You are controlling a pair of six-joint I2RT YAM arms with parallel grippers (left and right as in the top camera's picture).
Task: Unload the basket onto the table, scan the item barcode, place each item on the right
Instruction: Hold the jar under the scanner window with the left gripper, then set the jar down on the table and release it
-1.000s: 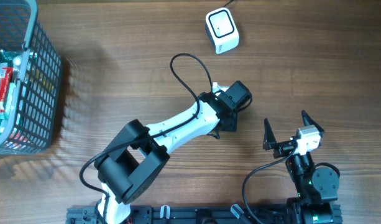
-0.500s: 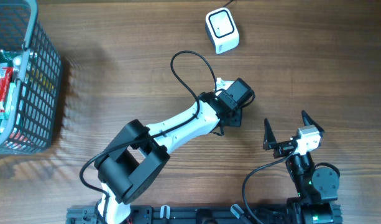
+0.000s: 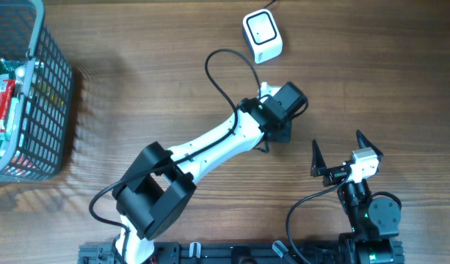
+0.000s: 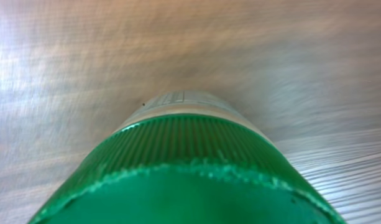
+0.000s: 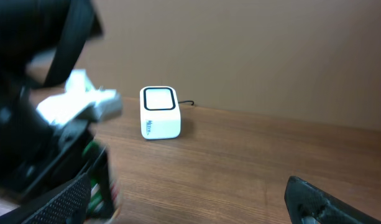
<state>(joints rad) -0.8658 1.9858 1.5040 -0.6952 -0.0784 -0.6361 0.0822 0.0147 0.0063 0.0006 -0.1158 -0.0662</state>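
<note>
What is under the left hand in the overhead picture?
From overhead, the left hand hides it fully. The left wrist view shows a green-capped bottle in the hand, above the wooden table. Its label and barcode cannot be seen.

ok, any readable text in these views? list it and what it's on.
Nothing legible.
On the scanner: small dark print low on its front, too blurred to read.
On the packets in the basket: red and green printing, too small to read.
On the green-capped bottle: no text in view.
</note>
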